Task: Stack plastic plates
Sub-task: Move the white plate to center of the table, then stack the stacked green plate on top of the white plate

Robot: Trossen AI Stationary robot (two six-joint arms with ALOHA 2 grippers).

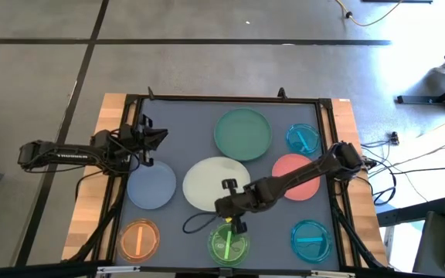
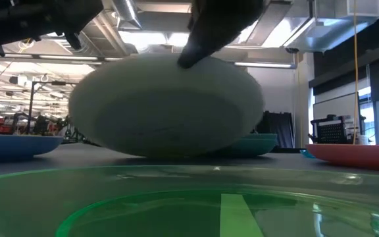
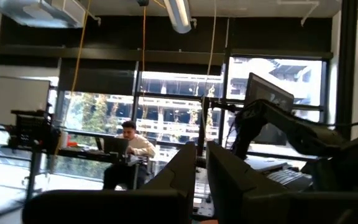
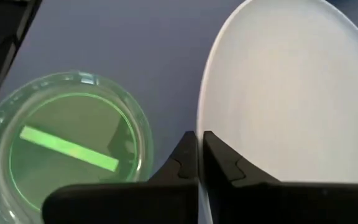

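The cream-white plate [image 1: 207, 181] lies mid-table, with my right gripper [image 1: 230, 193] shut on its near rim. In the low view the cream-white plate [image 2: 166, 108] shows its underside, and its lowest part sits at table level. The translucent bright green plate [image 1: 229, 243] rests flat just nearer. Around them lie the large green plate [image 1: 242, 133], the blue-grey plate [image 1: 151, 185], the salmon-pink plate [image 1: 296, 176], two cyan plates [image 1: 303, 139] [image 1: 311, 238] and the orange plate [image 1: 139, 238]. My left gripper [image 1: 149, 139] hovers shut above the table's left side. My right gripper pinches the cream-white plate's rim [image 4: 202, 127] on its near side, one finger inside the plate and one outside. The fingers come from above, slanting down. Whether the plate is lifted clear or still touches the table, I cannot tell.
A raised black frame [image 1: 222, 99] borders the grey mat, with wooden table edges [image 1: 91, 177] outside it. Cables run down the right side. The left wrist view looks level into the room, where a person sits at a desk far off.
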